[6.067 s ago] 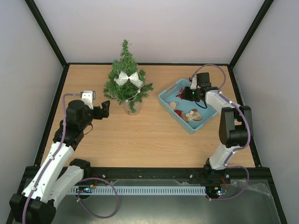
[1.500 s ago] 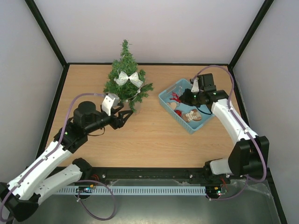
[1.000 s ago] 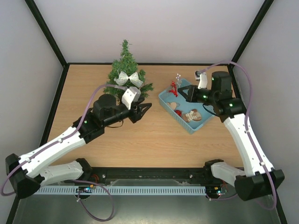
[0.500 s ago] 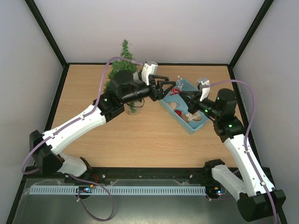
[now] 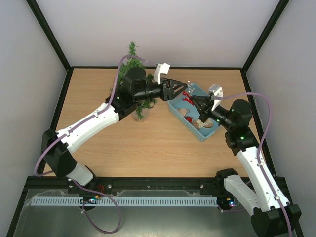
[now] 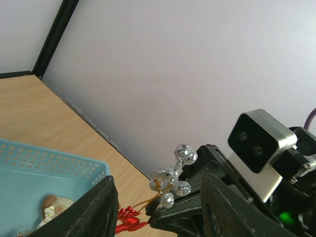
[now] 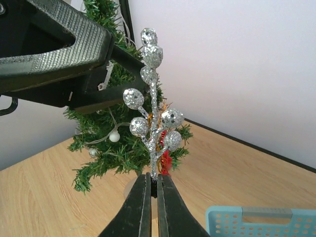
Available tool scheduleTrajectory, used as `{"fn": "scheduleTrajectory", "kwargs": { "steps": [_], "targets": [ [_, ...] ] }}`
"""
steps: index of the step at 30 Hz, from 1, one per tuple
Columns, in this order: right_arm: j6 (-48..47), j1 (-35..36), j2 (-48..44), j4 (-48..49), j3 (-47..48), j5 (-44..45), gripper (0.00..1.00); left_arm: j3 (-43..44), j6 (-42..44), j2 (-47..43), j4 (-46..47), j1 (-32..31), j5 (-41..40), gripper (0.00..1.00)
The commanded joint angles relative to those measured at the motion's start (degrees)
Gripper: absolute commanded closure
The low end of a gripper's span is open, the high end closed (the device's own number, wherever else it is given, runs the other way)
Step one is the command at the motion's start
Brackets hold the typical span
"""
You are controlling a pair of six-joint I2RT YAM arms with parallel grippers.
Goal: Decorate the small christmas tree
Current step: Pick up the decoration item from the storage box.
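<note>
The small christmas tree (image 5: pixel 130 63) stands at the back, mostly hidden behind my left arm; in the right wrist view the tree (image 7: pixel 111 145) carries white beads. A silver glitter berry sprig (image 7: pixel 152 106) with a red tuft stands upright, its stem pinched by my shut right gripper (image 7: pixel 153 177). In the top view the sprig (image 5: pixel 188 92) hangs above the blue basket's (image 5: pixel 217 120) left end. My left gripper (image 6: pixel 163 212) is open, its fingers (image 6: pixel 101 207) either side of the sprig (image 6: pixel 173 175) and of the right gripper's tips, touching neither. From above, the left gripper (image 5: pixel 183 89) faces the right gripper (image 5: pixel 193 99).
The blue perforated basket (image 6: pixel 49 165) holds other ornaments, among them a brown and white figure (image 5: pixel 205 123). The tree's clear pot (image 5: pixel 139 114) sits just below my left arm. Black frame posts and pale walls close in the table on three sides.
My left arm swung right from beside the tree toward the basket. The right gripper lifted the sprig out of the basket and brought it left, between the left fingers.
</note>
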Motion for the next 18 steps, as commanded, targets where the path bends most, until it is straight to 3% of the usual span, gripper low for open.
{"fn": "scheduleTrajectory", "kwargs": {
  "steps": [1,5,11,16,18],
  "targets": [
    [0.72,0.34,-0.78,2.72,0.5,0.82,0.98,2.75,1.47,0.83,0.57,0.08,3.18,0.53],
    [9.11,0.34,0.75,-5.73,7.14,5.96,0.98,-0.12,9.92,-1.22,-0.31,-0.1,2.31,0.53],
    [15.36,0.32,-1.33,-10.98,10.62,3.85,0.98,-7.01,21.47,-6.61,3.95,-1.23,2.89,0.53],
    [16.58,0.34,-2.9,-10.65,12.49,-1.0,0.98,-10.41,27.1,-7.54,9.01,-2.45,6.91,0.45],
    [18.92,0.32,-2.91,-9.5,13.04,-2.59,0.98,-10.6,29.16,-7.5,9.73,-3.35,7.51,0.37]
  ]
}}
